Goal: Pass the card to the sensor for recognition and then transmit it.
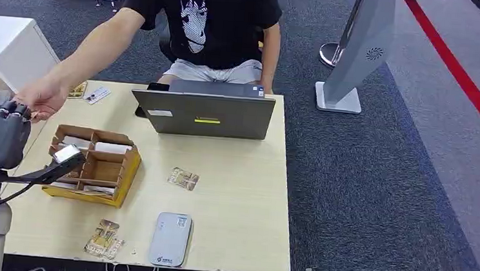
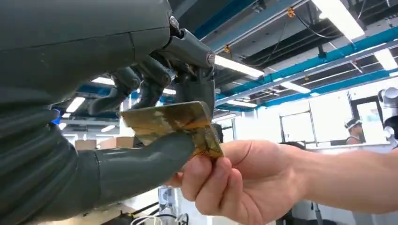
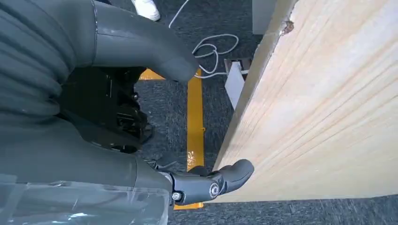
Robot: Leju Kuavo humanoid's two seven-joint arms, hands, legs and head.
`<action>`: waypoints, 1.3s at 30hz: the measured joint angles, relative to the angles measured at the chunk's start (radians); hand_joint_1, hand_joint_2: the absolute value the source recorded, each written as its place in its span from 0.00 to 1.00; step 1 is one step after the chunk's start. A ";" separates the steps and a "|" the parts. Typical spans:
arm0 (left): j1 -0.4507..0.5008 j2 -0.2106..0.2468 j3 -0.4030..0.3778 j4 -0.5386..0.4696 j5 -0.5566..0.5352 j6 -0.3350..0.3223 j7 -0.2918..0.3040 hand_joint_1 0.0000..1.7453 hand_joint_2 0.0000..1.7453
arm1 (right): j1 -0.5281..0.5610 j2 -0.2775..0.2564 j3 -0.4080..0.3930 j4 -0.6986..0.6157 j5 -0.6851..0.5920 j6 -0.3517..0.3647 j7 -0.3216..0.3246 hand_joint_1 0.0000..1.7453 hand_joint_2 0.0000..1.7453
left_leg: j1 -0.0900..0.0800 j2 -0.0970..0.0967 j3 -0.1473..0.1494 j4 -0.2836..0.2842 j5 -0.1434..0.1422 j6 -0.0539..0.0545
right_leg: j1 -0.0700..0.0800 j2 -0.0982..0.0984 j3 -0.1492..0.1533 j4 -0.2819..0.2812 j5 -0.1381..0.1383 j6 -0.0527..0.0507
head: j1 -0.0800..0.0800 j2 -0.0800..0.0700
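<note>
Left hand (image 2: 94, 117) raised off the tabletop (image 1: 241, 174), thumb and fingers (image 2: 155, 86) pinching the card (image 2: 171, 123) for handover, person's hand (image 2: 234, 183) already gripping its far corner; right hand (image 3: 117, 154) beside the tabletop edge, apparently holding nothing

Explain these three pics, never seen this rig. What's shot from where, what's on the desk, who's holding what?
It is a humanoid robot with two arms. The head view looks down on a wooden table with a laptop, a cardboard organizer, a grey card sensor and loose cards. The left wrist view sits behind the left hand, which pinches a card that a person's hand also grips: a handover. The right wrist view shows the right hand hanging beside the table edge, holding nothing.
</note>
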 joint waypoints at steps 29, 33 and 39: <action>0.517 -0.381 0.421 -0.460 1.113 -0.548 -0.365 0.00 1.00 | 0.079 0.006 -0.088 -0.084 -0.157 -0.045 0.025 0.00 1.00 | -0.001 0.001 -0.001 0.000 -0.002 0.000 | -0.001 0.000 -0.001 -0.001 -0.001 0.001 | 0.000 0.000; 0.577 -0.444 0.502 -0.431 1.305 -0.622 -0.291 0.00 1.00 | 0.091 0.008 -0.090 -0.115 -0.211 -0.055 0.042 0.00 1.00 | -0.001 0.000 -0.001 0.000 -0.002 0.001 | -0.001 0.000 -0.002 -0.001 -0.001 0.001 | 0.000 0.000; 0.608 -0.483 0.566 -0.334 1.419 -0.676 -0.252 0.00 1.00 | 0.101 0.010 -0.087 -0.151 -0.237 -0.063 0.054 0.00 1.00 | -0.001 0.000 -0.001 0.000 -0.002 0.001 | -0.001 -0.001 -0.001 -0.001 -0.001 0.001 | 0.000 0.000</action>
